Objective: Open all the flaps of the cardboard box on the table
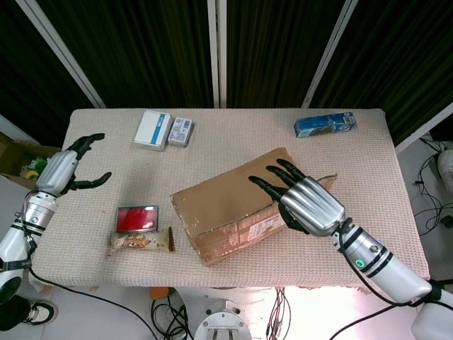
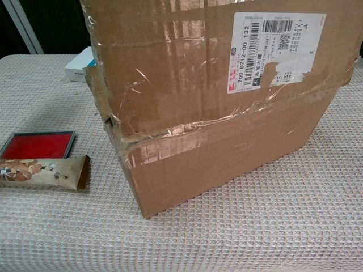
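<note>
The cardboard box (image 1: 212, 230) lies slantwise on the table's middle. Its long top flap (image 1: 226, 195) is raised and tilts toward me. In the chest view that flap (image 2: 170, 62) stands nearly upright above the box front (image 2: 227, 153), with its shipping label (image 2: 278, 45) facing the camera. My right hand (image 1: 308, 205) pulls up the flap's right part with fingers spread, and its fingertips (image 1: 272, 177) reach over the flap's far edge. No closed grip shows. My left hand (image 1: 67, 166) hangs open off the table's left edge, far from the box. The chest view shows neither hand.
A red tin (image 1: 136, 218) and a snack bar (image 1: 140, 241) lie left of the box. At the back stand a white box (image 1: 153, 129), a small carton (image 1: 181, 131) and a blue box (image 1: 324, 125). Dark curtains hang behind the table.
</note>
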Robot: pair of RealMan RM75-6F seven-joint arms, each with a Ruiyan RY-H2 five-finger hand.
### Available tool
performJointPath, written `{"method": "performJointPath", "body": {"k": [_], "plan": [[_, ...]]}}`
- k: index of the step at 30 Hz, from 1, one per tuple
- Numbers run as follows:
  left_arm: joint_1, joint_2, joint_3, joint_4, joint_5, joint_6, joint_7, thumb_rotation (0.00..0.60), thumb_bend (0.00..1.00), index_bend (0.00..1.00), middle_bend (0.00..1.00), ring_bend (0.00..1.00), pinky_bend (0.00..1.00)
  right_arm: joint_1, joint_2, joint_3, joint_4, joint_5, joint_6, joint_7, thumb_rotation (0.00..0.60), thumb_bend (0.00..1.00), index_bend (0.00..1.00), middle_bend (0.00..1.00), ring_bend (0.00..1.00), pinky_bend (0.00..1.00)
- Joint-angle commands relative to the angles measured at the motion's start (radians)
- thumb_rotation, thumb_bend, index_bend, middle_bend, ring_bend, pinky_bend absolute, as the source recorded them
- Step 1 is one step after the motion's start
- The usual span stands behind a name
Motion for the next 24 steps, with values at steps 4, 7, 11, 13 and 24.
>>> {"method": "performJointPath", "body": {"k": [4,7,11,13,24], "plan": [[-0.001,0.013,-0.001,-0.037,0.001,-0.005,-0.030,0.299,0.22,0.11,0.14,0.09,0.23,-0.129,0.127,-0.075,-0.048,-0.195,0.061,0.112,0.600,0.80,0.00,0.52,0.06,0.00],[-0.001,0.034,0.002,-0.064,0.019,-0.008,-0.066,0.300,0.22,0.11,0.14,0.09,0.23,-0.186,0.172,-0.104,-0.043,-0.299,0.119,0.161,0.600,0.79,0.00,0.53,0.06,0.00],[0.000,0.050,0.006,-0.076,0.034,-0.001,-0.067,0.300,0.22,0.11,0.14,0.09,0.23,-0.256,0.218,-0.147,-0.021,-0.436,0.211,0.264,0.600,0.79,0.00,0.54,0.06,0.00],[0.000,0.052,0.007,-0.078,0.035,-0.001,-0.060,0.298,0.22,0.11,0.14,0.09,0.23,-0.290,0.233,-0.161,0.012,-0.509,0.297,0.344,0.600,0.78,0.00,0.54,0.06,0.00],[-0.033,0.037,0.021,-0.162,0.066,-0.014,0.150,0.293,0.22,0.11,0.14,0.09,0.23,-0.374,0.171,-0.104,0.184,-0.401,0.577,0.446,0.600,0.75,0.00,0.16,0.00,0.00]]}}
